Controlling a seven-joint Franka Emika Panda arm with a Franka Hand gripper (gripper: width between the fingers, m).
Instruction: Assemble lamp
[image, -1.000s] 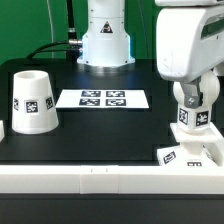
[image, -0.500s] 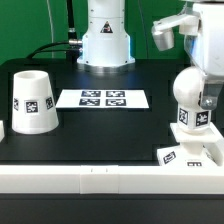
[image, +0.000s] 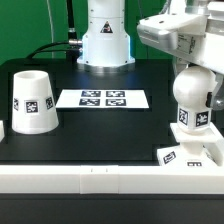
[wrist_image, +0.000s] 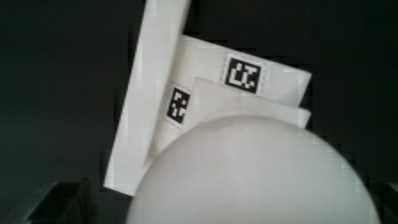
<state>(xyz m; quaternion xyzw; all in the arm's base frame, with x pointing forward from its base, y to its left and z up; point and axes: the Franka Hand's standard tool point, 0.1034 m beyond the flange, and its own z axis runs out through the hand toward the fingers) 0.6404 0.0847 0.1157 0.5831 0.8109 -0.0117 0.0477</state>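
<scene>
The white rounded bulb (image: 190, 92) stands upright with its tagged collar on the flat square base (image: 188, 153) at the exterior view's right, near the front rail. My gripper (image: 188, 58) hangs open around the bulb and holds nothing. In the wrist view the bulb (wrist_image: 267, 170) fills the frame close below, with the tagged base (wrist_image: 240, 75) behind it. A dark fingertip (wrist_image: 68, 205) shows far out to the side, so the jaws stand wide. The tapered shade (image: 33, 100) stands at the exterior view's left.
The marker board (image: 100, 98) lies flat in the middle of the black table. The white robot pedestal (image: 105, 40) stands at the back. A white rail (image: 80, 178) runs along the table's front edge.
My gripper has stayed open around the bulb. The bulb stays upright on the base. The shade has not moved.
</scene>
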